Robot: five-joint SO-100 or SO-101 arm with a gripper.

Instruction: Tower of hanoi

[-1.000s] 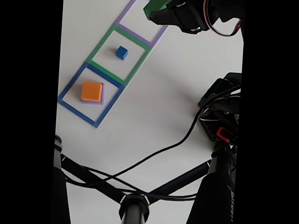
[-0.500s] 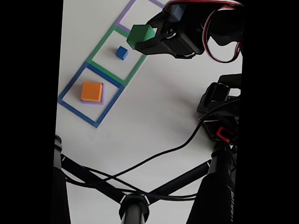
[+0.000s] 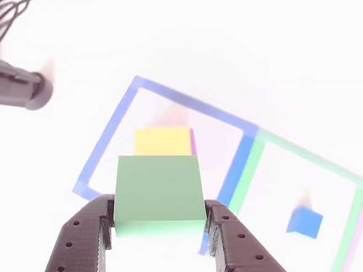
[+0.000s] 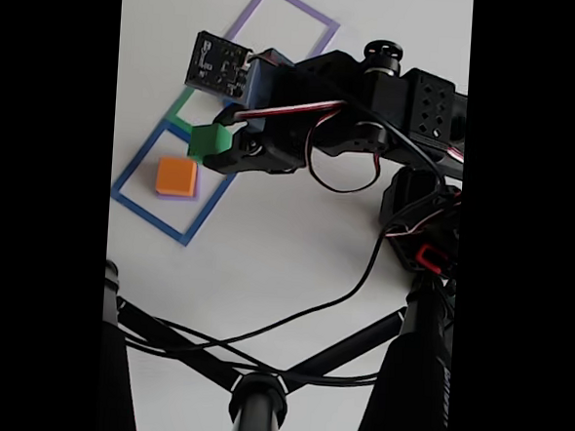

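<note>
End effector (image 3: pixel 157 233) clamped on the green cube (image 3: pixel 160 187), one dark ribbed finger (image 3: pixel 79 241) against each side of it in the other view. Held clear above the white surface (image 4: pixel 295 245) in the fixed view, with the same green cube (image 4: pixel 210 142) hanging over the right edge of the blue square outline (image 4: pixel 132 203), close to the boundary with the green square outline (image 4: pixel 182 106).

Inside the blue square outline (image 3: pixel 104 146), an orange cube (image 4: pixel 177 176) stacked on a purple cube (image 4: pixel 193 192), the purple one showing as a thin rim along the right and lower sides. Washed out to yellow in the overexposed other view, this orange cube (image 3: pixel 161 141) sitting just beyond the held green one, with a sliver of the purple cube (image 3: pixel 192 143) at its right side.

Blue cube (image 3: pixel 304 222) resting alone inside the green square outline (image 3: pixel 341 238), to the right of the end effector in the other view and well apart from the stack. Purple square outline (image 4: pixel 300 6) at the far end of the row in the fixed view. Black tripod legs (image 4: pixel 191 351) and a black cable (image 4: pixel 301 309) across the lower part of the fixed view.
</note>
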